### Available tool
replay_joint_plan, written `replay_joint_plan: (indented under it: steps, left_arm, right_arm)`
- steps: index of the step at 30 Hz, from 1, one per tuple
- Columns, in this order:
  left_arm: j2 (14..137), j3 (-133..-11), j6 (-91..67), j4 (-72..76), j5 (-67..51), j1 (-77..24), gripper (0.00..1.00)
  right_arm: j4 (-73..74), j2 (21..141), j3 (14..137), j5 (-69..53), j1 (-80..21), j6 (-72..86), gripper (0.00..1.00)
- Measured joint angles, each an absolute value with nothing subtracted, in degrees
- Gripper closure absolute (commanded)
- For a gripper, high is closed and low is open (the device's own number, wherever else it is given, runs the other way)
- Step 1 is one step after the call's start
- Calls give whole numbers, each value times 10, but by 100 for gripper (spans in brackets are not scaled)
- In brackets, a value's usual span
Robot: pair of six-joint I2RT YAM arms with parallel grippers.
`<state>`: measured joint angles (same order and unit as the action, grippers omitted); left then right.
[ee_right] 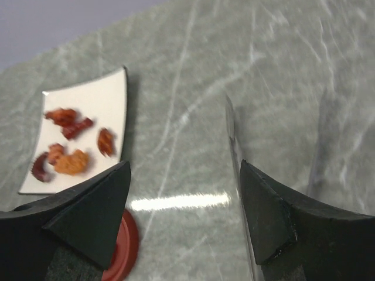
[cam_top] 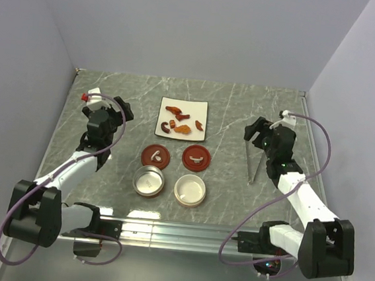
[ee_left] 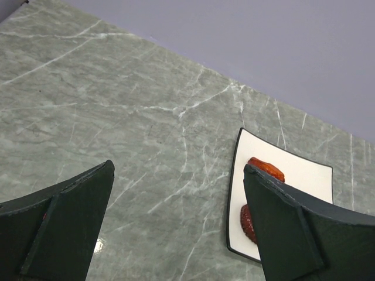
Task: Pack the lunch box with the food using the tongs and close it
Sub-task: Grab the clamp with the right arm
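The food (cam_top: 179,120), several red, orange and brown morsels, lies on a white square plate (cam_top: 202,109) at the back middle. The lunch box is two open round tins, one silver (cam_top: 149,181) and one cream (cam_top: 189,190), with two red lids (cam_top: 155,155) (cam_top: 196,157) lying behind them. The thin metal tongs (cam_top: 251,165) lie on the table at the right. My right gripper (cam_top: 255,130) hovers open over their far end; a tongs arm (ee_right: 233,137) runs beside my right finger (ee_right: 266,211). My left gripper (cam_top: 125,108) is open left of the plate, with nothing in it.
In the left wrist view the plate (ee_left: 296,171) and a morsel (ee_left: 266,167) peek past my right finger. The right wrist view shows the plate (ee_right: 105,96), the food (ee_right: 71,161) and a red lid's edge (ee_right: 124,246). Purple cables loop beside both arms, and grey walls enclose the table.
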<state>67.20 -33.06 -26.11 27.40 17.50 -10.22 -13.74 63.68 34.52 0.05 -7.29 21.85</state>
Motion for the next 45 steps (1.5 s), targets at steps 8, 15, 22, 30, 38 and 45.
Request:
replay_joint_plan:
  steps: [8, 15, 22, 30, 38, 45]
  left_arm:
    - [674, -336, -266, 252, 157, -90, 1]
    - [627, -336, -269, 246, 138, -69, 1]
    - [633, -337, -277, 245, 113, -55, 1]
    - [644, -338, -283, 244, 95, -42, 0]
    - [643, -338, -284, 244, 89, -36, 1]
    - [635, -338, -284, 245, 89, -31, 1]
  right_arm:
    - [33, 690, 400, 84, -118, 234, 16]
    - [133, 744, 414, 134, -124, 247, 10]
    - [198, 793, 430, 138, -121, 248, 10]
    - [232, 859, 471, 134, -102, 242, 10]
    - [250, 945, 529, 104, -90, 224, 10]
    - [249, 992, 581, 99, -87, 220, 11]
